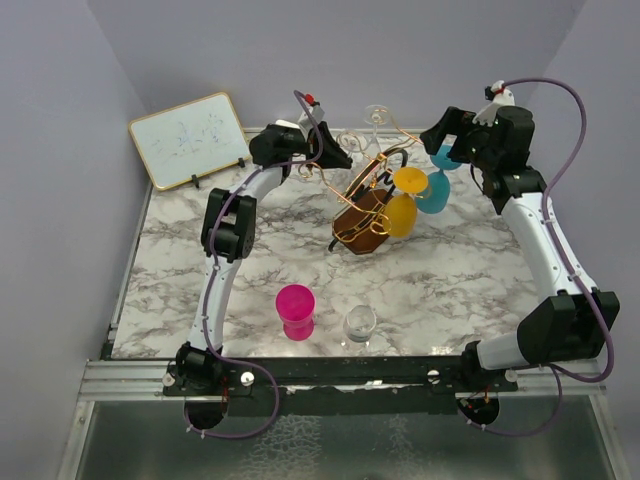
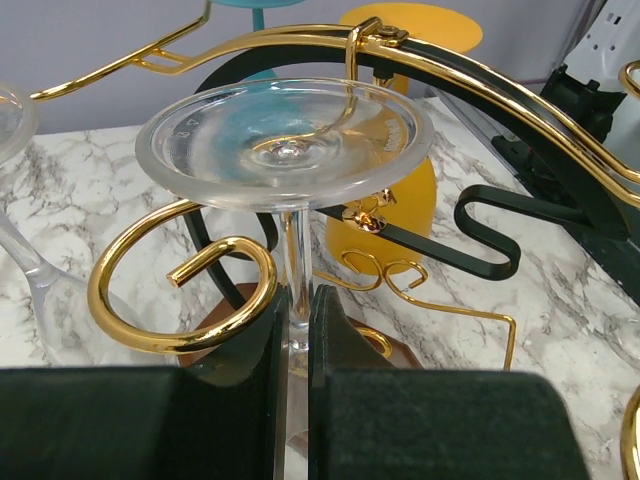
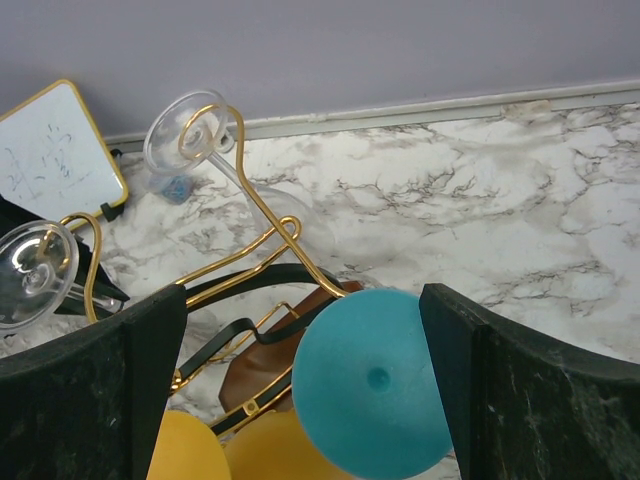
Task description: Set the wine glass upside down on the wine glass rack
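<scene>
Grey walls around a marbled table [image 1: 470,270], with the wine glass rack [image 1: 365,215] mid-table. Already hanging there foot-up: a yellow glass [image 1: 402,212], a teal glass [image 3: 375,385] and a clear one at the back [image 3: 190,135]. Clamped in the left gripper [image 2: 298,310] by its stem, the wine glass [image 2: 285,140], inverted, foot up among the gold arms and just beside a spiral tip [image 2: 180,300]. Seemingly not yet hung: stem to slide into a loop, then release. Right gripper [image 3: 305,330] fingers apart either side of the teal foot; contact unclear. Near the front edge, a pink cup [image 1: 296,310] and a small clear glass [image 1: 359,323].
</scene>
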